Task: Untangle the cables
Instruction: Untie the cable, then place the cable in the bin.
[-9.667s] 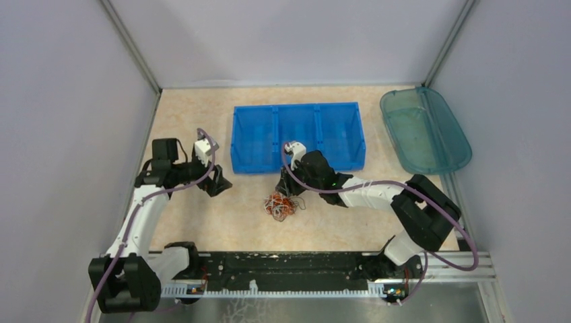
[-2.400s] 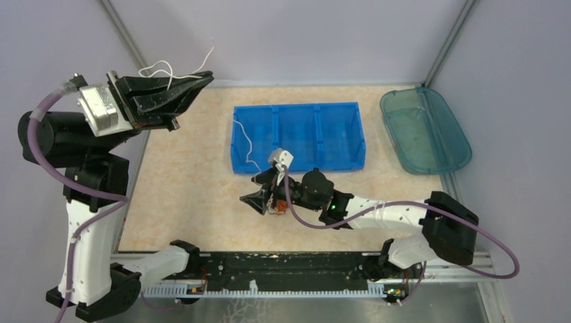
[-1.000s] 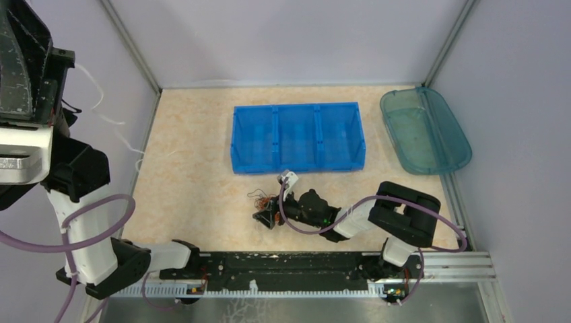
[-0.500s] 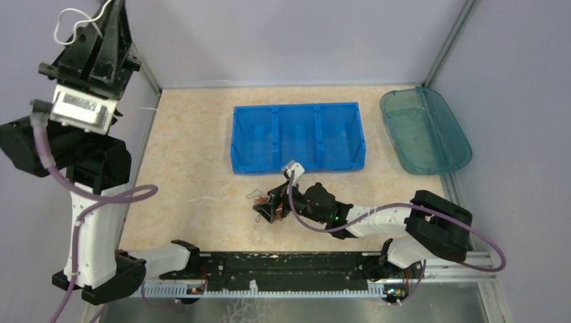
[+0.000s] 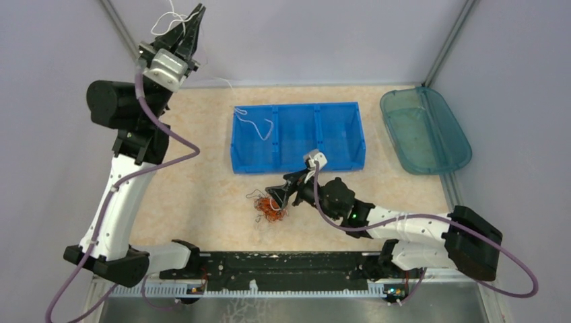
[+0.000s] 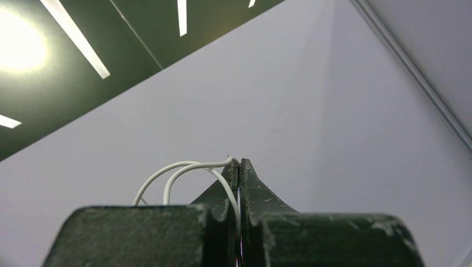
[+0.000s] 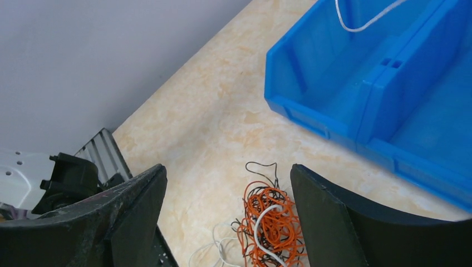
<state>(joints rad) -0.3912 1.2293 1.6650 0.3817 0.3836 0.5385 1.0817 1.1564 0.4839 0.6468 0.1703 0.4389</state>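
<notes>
Top external view first: my left arm stands tall at the far left corner of the table [image 5: 195, 175], and the left gripper [image 5: 190, 23] points up in front of the back wall [image 5: 303, 40]. It is clamped on a white wire [image 5: 163, 21], whose loose loops curl out just beside the fingertips. From there the thin strand drops toward the blue bin [image 5: 296, 165], and its lower end hangs curled in the air above the bin's left compartment.

On the left wrist camera I see the left gripper [image 6: 239, 162] with its fingers pressed together. The white wire [image 6: 186, 167] is pinched between them and arcs out to the left in two loops.

The tangle of cables [image 5: 269, 205], mostly red-orange with some black and white strands, sits on the table just in front of the blue bin, toward its left end. My right arm reaches low across the table from the right, and the right gripper [image 5: 278, 195] is directly over the tangle's far edge.

On the right wrist camera the right gripper [image 7: 228, 172] is spread wide, its two dark fingers [image 7: 133, 206] well apart and holding nothing. The tangle of cables [image 7: 270, 222] lies on the table between them, nearer the right-hand finger; I cannot tell whether either finger touches it. A single black strand sticks out from the tangle's top. Beyond it I see the blue bin [image 7: 311, 111], with a curl of the white wire [image 7: 362, 25] hanging in front of it.

A teal tray [image 5: 458, 145] rests at the table's far right, well apart from both grippers.
</notes>
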